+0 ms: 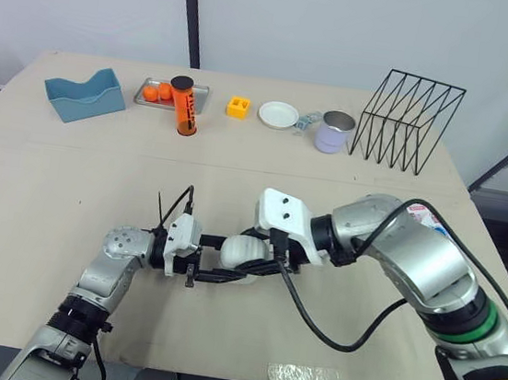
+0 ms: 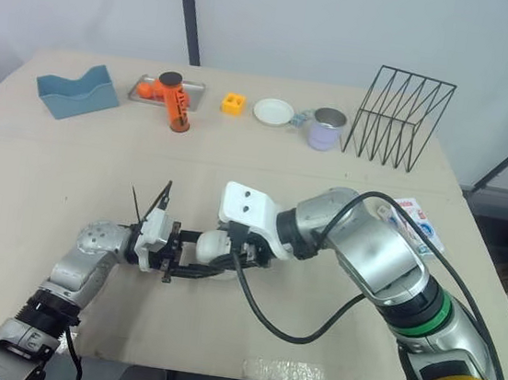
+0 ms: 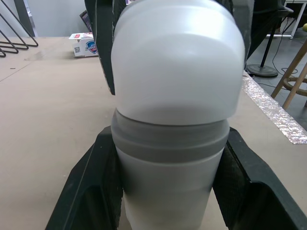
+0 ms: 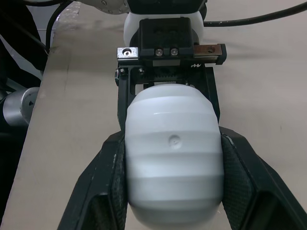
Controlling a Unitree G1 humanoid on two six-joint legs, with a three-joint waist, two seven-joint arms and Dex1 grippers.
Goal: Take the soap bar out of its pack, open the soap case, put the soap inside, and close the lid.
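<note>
The white soap case (image 1: 244, 254) lies in the middle of the table, held from both sides. My left gripper (image 1: 225, 272) is shut on its lower half; its fingers (image 3: 96, 182) press against the base (image 3: 168, 191). My right gripper (image 1: 269, 259) is shut on the ribbed lid (image 4: 173, 158) from the opposite side. In the left wrist view a grey band (image 3: 168, 146) shows between the lid (image 3: 175, 67) and the base. The soap pack (image 2: 414, 221), a red, white and blue box, lies near the table's right edge, behind my right arm.
Along the back stand a blue holder (image 1: 85, 95), a tray with oranges (image 1: 157, 93), an orange bottle (image 1: 186, 109), a yellow block (image 1: 237, 106), a white plate (image 1: 278, 114), a lavender mug (image 1: 334, 133) and a black wire rack (image 1: 409, 121).
</note>
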